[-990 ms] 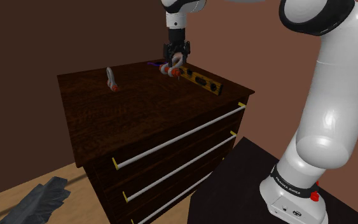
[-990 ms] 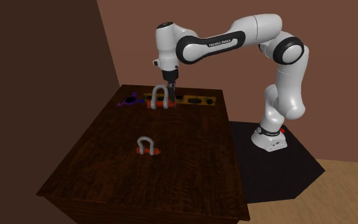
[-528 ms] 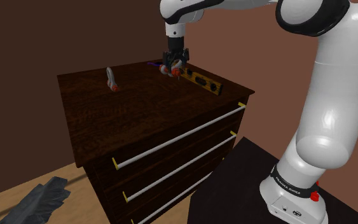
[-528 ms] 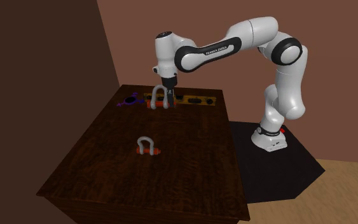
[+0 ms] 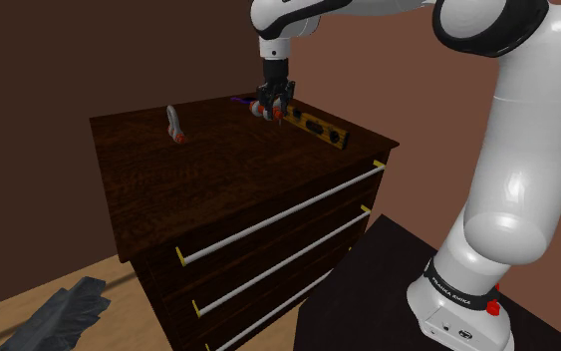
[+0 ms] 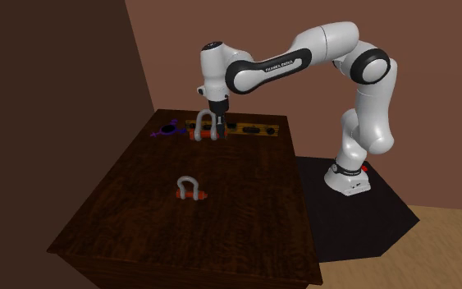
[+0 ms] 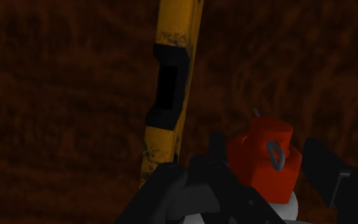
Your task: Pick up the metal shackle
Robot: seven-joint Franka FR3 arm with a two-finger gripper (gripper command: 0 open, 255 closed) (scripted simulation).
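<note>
The white arm (image 6: 367, 123) rises from its base (image 6: 348, 179) and bends sharply at a high elbow (image 6: 372, 66). From there its forearm stretches level toward the second exterior view's left. The wrist (image 6: 215, 64) turns straight down, holding the black gripper (image 5: 273, 108) low and vertical.

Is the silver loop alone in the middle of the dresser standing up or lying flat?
Standing up: the silver loop arches above its red base, which rests on the dresser.
</note>
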